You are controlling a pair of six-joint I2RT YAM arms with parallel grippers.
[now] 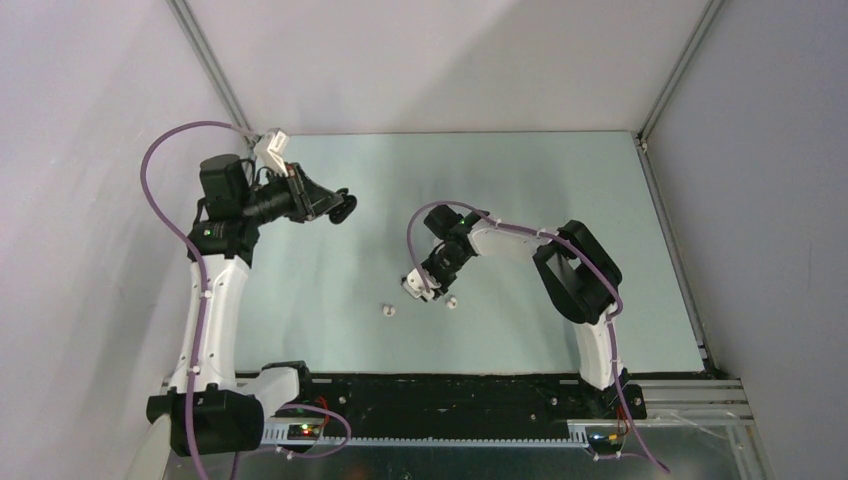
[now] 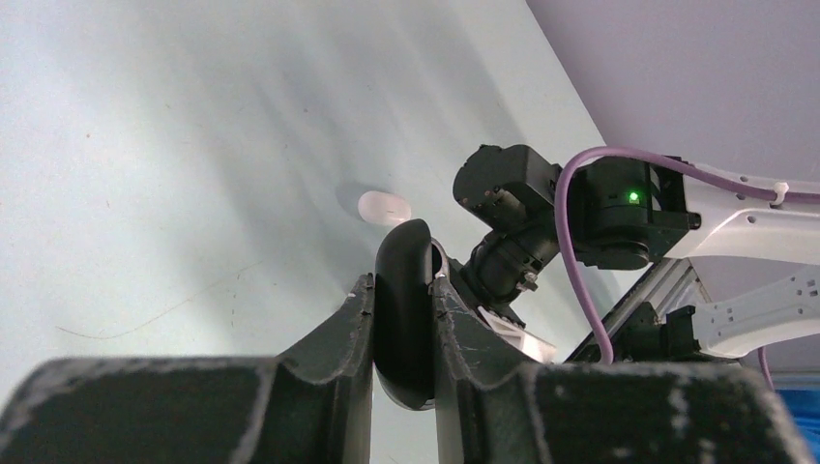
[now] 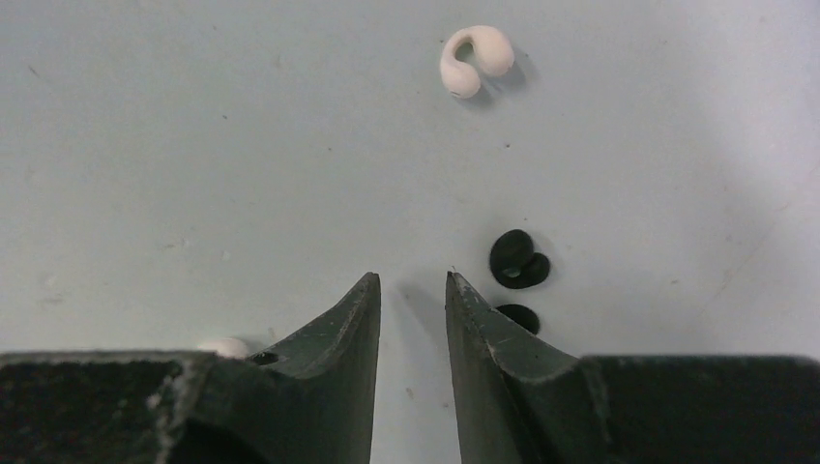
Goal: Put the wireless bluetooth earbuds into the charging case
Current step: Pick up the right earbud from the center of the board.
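Observation:
My left gripper (image 1: 338, 206) is raised over the back left of the table and is shut on a black oval charging case (image 2: 404, 319), which stands edge-on between the fingers. My right gripper (image 3: 411, 277) hangs low over the table's middle (image 1: 418, 288), open by a narrow gap and empty. A white C-shaped earbud (image 3: 476, 58) lies ahead of it. Two black earbuds (image 3: 518, 259) (image 3: 522, 316) lie just right of its right finger. Another white bud (image 3: 224, 346) is half hidden behind its left finger. Two white buds also show in the top view (image 1: 388, 311) (image 1: 451, 300).
A small white rounded piece (image 2: 384, 206) lies on the pale green table (image 1: 560, 180) beyond the held case; I cannot tell whether it is a bud or a case. The right arm (image 2: 619, 208) fills the right of that view. Grey walls enclose the table.

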